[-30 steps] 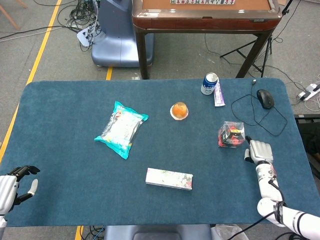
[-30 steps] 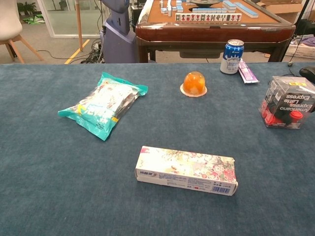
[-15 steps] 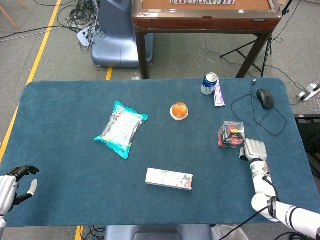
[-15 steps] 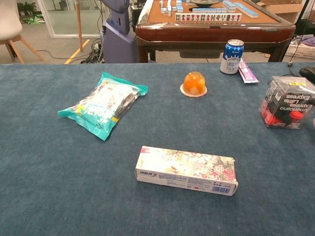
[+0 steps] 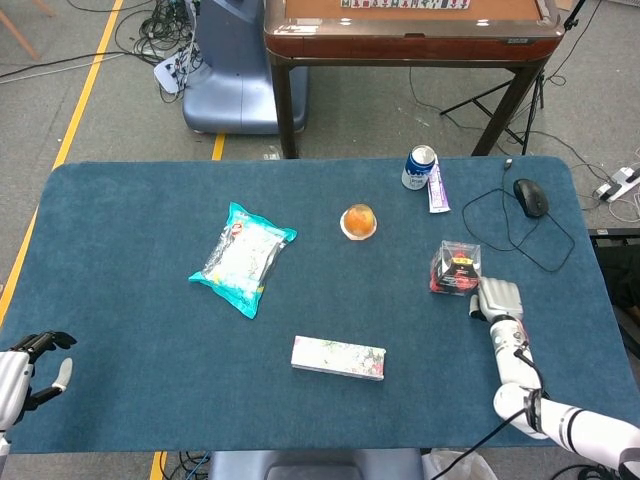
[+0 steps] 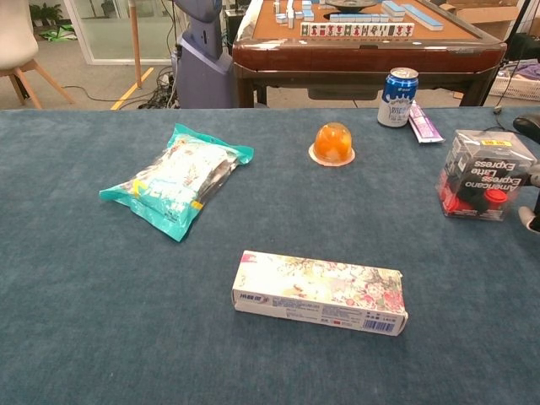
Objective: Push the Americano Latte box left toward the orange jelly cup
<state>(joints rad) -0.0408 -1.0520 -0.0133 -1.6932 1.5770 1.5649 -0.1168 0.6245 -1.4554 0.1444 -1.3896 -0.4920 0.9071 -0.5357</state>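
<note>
Here, the right hand (image 5: 497, 300) was cut off at the chest view's right edge, where only a sliver of finger (image 6: 531, 218) showed. From the head view its back faced the camera, pressed against the right side of the Americano Latte box (image 5: 454, 269). Its fingers lay underneath, so whether they were spread or curled could not be told. The left hand (image 5: 22, 375) sat at the worktop's (image 5: 130, 220) near left corner, partly cropped by the frame, fingers loosely apart and holding nothing.

The box was clear plastic, with dark and red contents that were hard to make out. It stood right of centre, well apart from the orange jelly cup (image 5: 359, 221), which lay up and to its left. Bare blue cloth filled the stretch between them.

There was 1 of each other thing: a teal snack bag (image 5: 243, 257), a floral carton (image 5: 338, 357), a blue can (image 5: 420, 167), a purple sachet (image 5: 437, 188) just beside the can, and a black mouse (image 5: 531, 197) with its cable near the right edge.
</note>
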